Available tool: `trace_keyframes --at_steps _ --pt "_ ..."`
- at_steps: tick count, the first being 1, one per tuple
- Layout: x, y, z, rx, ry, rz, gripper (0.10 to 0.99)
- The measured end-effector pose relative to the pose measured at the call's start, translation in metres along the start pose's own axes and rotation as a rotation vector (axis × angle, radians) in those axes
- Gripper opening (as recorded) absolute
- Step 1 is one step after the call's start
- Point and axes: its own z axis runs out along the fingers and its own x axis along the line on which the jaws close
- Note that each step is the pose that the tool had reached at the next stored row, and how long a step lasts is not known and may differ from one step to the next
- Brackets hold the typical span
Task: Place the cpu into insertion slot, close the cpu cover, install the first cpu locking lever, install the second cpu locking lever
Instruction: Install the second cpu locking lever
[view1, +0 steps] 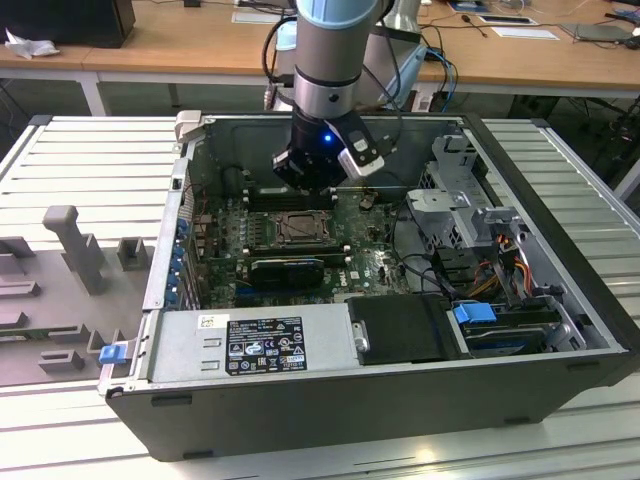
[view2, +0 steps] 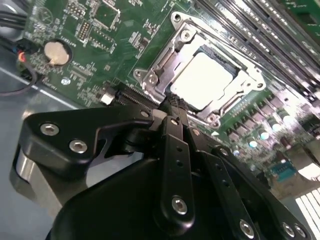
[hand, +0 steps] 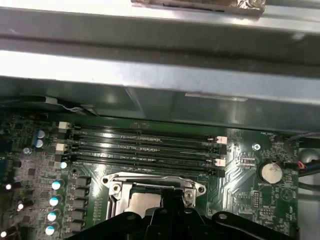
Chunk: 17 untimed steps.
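Cpu (view2: 206, 80) seated in insertion slot (view2: 240, 62), beneath end effector (view2: 172, 102).

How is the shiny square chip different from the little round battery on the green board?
The cpu is square and pale; the coin battery is round and silvery. The cpu looks bigger than the coin battery. The cpu sits inside a metal frame, right by the gripper; the coin battery sits farther off. Both lie flat on the green board.

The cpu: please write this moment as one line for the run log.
cpu: lying in slot | cover: down around chip | tool: just above cover edge, holding nothing
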Motion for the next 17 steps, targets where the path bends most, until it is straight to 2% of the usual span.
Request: trace_keyframes --at_steps 2,4,6,11,13,17 --pt "0.0 0.0007 -0.0066 0.0 -0.0001 0.0 0.106" --pt "0.0 0.0002 -0.0079 0.0 -0.0001 0.0 0.106" --pt "0.0007 -0.0082 -0.0088 0.0 0.0 0.0 0.106" --pt "0.0018 -0.0211 -0.01 0.0 -0.0001 0.0 0.106" --pt "0.0025 -0.0287 -0.0108 0.001 0.0 0.0 0.106" --pt "0.0032 -0.0362 -0.0115 0.002 0.0001 0.0 0.106"
